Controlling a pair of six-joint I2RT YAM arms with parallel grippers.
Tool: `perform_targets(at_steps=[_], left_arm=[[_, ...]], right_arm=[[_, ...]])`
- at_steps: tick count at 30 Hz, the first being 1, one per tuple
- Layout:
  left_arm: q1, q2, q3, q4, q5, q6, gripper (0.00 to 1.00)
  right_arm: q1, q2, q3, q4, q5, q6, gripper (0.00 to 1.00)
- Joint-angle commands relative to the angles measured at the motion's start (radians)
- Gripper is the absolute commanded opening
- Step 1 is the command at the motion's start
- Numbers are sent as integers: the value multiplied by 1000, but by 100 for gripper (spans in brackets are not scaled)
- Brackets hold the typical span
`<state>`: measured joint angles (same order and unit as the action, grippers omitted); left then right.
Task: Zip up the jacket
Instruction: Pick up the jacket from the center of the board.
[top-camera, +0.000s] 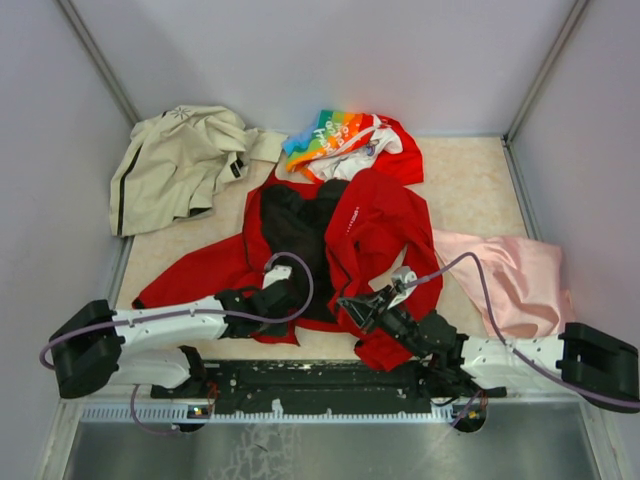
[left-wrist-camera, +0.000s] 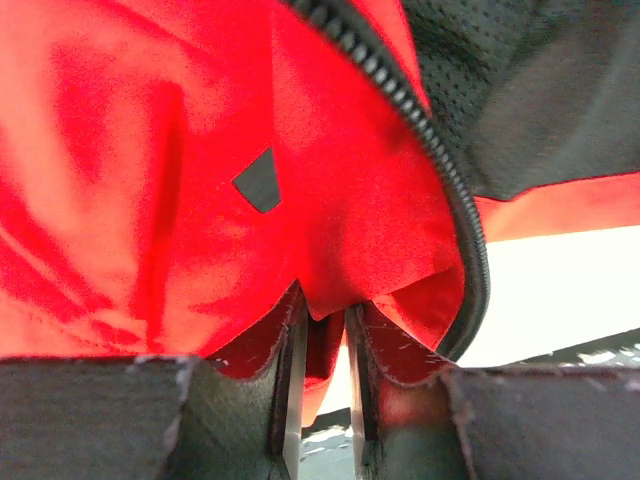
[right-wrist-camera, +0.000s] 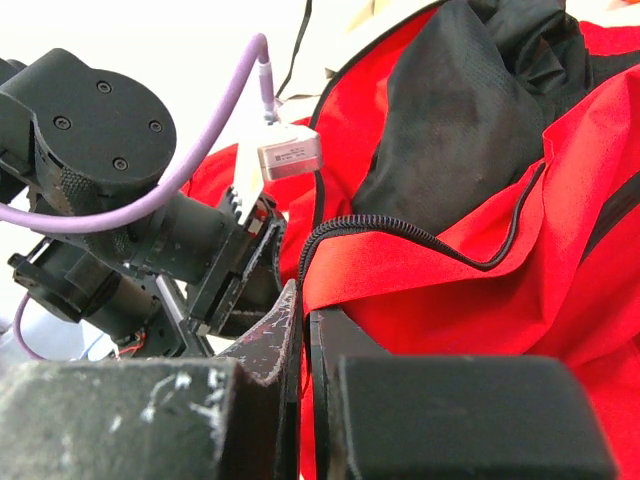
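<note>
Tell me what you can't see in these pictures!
1. Zipper slider: no view shows it; the red jacket's folds may cover it.
2. White logo: top view, too small to read.
3. Grip of the right gripper: right wrist view, fingers nearly together, cloth between unclear.

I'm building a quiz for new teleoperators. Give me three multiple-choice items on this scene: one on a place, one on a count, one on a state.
1. Where does the pink garment lie? A. right of the jacket B. under it C. far-left corner
2. How many garments are on the table? A. two B. six C. four
3. The left gripper is: A. open in the air B. shut on the jacket C. holding a cup
Answers: 1 A, it lies beside the jacket's right edge. 2 C, jacket, pink garment, beige jacket, rainbow garment. 3 B, red fabric is pinched between its fingers beside the zipper.
</note>
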<state>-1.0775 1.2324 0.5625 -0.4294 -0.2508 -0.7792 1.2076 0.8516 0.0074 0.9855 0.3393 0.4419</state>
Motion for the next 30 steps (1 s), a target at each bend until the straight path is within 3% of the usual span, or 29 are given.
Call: perform_targets(at_steps=[1, 9, 15, 30], left_arm=[[-2, -29, 34, -169, -144, -35, 28], [-4, -132, 68, -194, -37, -16, 49], [-13, -193, 92, -214, 4, -16, 54], [-104, -9, 144, -44, 62, -14, 68]], right_arm=[[-10, 12, -26, 84, 29, 3, 0], [-10, 21, -23, 81, 23, 4, 0], [-10, 26, -26, 88, 24, 4, 0], [-10, 34, -29, 88, 18, 8, 0]])
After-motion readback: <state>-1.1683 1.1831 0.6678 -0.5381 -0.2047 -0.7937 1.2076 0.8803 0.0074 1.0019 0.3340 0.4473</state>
